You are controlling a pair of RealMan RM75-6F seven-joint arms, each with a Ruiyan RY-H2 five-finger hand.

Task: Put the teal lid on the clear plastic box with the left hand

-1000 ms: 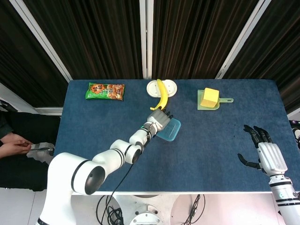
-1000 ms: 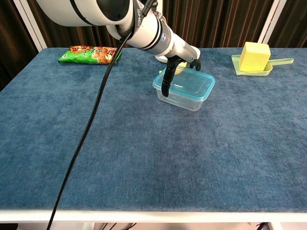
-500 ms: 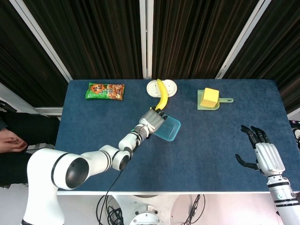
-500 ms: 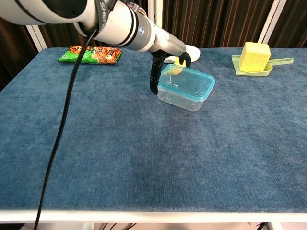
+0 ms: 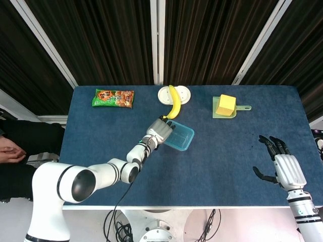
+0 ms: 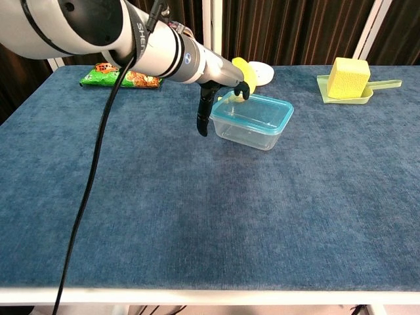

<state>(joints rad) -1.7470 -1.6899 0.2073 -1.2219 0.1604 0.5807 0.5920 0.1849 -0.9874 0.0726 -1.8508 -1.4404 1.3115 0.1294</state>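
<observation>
The teal lid lies flat on top of the clear plastic box near the middle of the table. My left hand hovers at the box's left end, fingers spread and holding nothing. One dark fingertip hangs beside the box's left wall, and another sits over the lid's far left corner; whether it touches I cannot tell. My right hand rests open with its fingers apart over the table's right front corner, seen in the head view only.
A green snack packet lies at the back left. A banana rests partly on a white plate just behind the box. A yellow sponge sits on a pale green tray at the back right.
My left hand has slid left off the top of the lid to the box's left end. The lid and box stay put. The right hand barely shifted.
</observation>
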